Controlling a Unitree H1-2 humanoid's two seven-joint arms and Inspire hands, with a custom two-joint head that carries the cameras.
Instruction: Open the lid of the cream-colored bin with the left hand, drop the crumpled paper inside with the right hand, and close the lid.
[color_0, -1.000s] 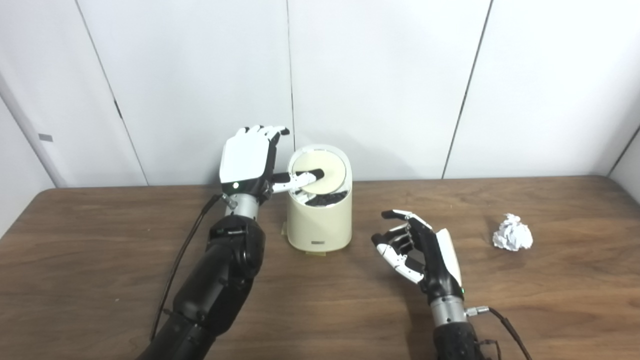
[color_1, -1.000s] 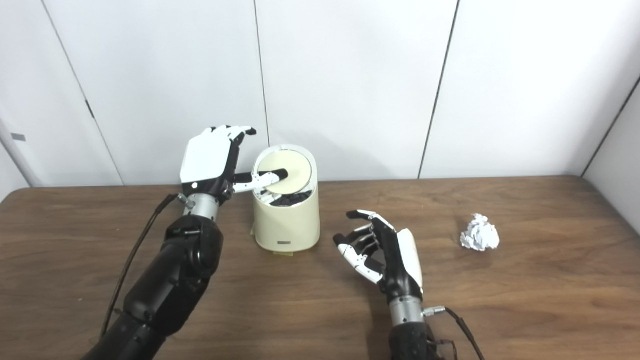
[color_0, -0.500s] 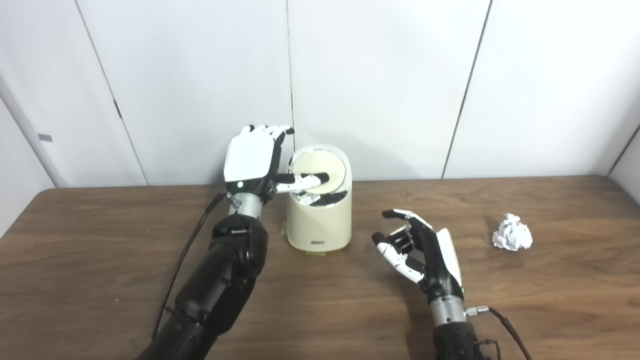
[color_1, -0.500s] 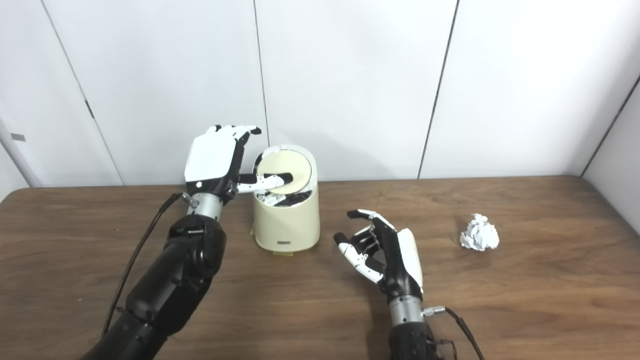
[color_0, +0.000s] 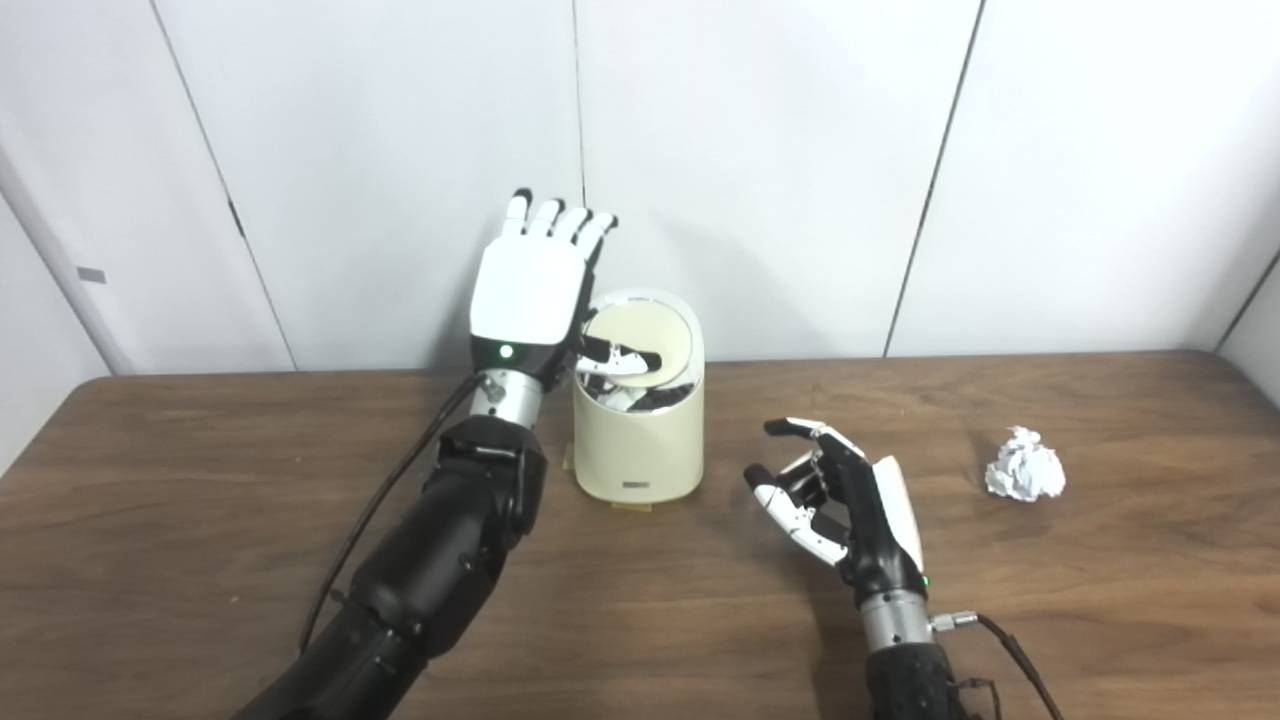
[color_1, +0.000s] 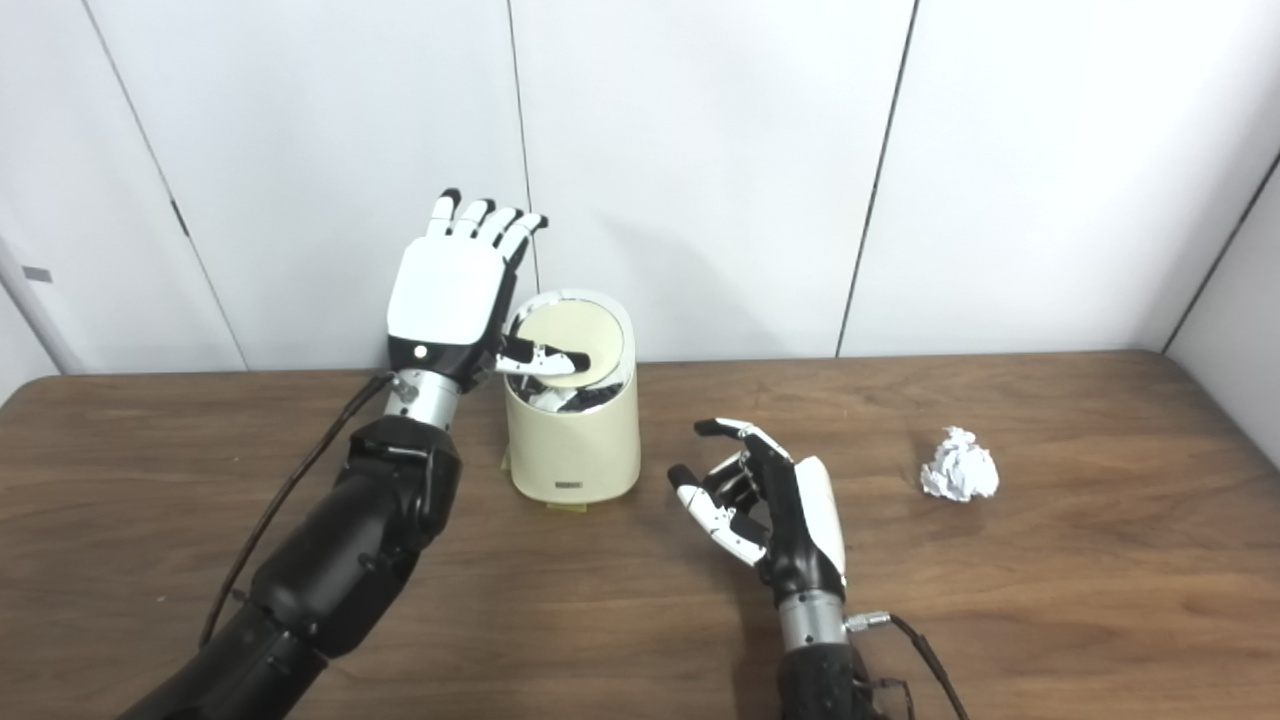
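Note:
The cream-colored bin (color_0: 638, 440) stands at the back middle of the table. Its round lid (color_0: 655, 338) is tilted up toward the wall, showing a dark opening at the front. My left hand (color_0: 530, 295) is raised at the bin's left side, fingers straight up and apart, with its thumb lying across the lid's underside. The crumpled white paper (color_0: 1024, 466) lies on the table at the far right. My right hand (color_0: 845, 495) hovers open, palm facing left, between the bin and the paper, touching neither.
The brown wooden table (color_0: 640, 620) runs to a white panelled wall (color_0: 760, 150) right behind the bin. A black cable (color_0: 385, 500) hangs along my left forearm.
My left hand has turned from fingers pointing forward to fingers pointing up. The lid stays tilted open. My right hand and the paper have not moved.

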